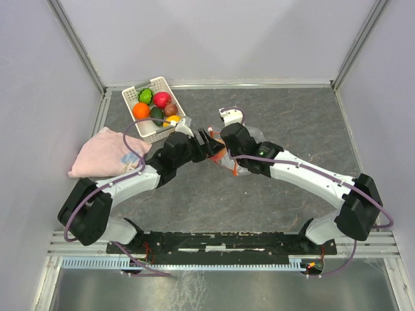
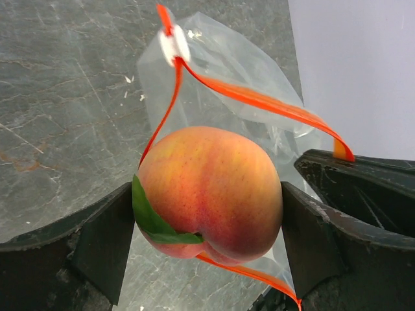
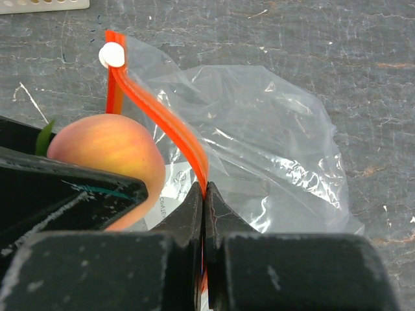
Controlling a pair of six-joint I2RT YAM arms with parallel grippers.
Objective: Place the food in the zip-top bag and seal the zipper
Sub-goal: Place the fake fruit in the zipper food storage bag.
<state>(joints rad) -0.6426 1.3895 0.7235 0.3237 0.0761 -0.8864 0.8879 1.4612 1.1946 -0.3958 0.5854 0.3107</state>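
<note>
At table point(image 1: 292, 116) centre, left gripper point(image 1: 206, 142) grasping peach point(image 2: 211, 194) between wide-set jaws, at mouth of zip-top bag point(image 3: 272, 149). Right gripper point(image 3: 204, 194) pinched tight on zipper point(image 3: 162, 116), holding that edge raised. Other food point(image 1: 155, 107) sits in white basket point(image 1: 148, 135), near pink cloth point(image 1: 104, 152).

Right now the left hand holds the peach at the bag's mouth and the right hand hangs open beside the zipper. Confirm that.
The right hand is not open: it is shut on the zipper, as the right wrist view shows. The left hand does hold the peach at the bag mouth.
</note>
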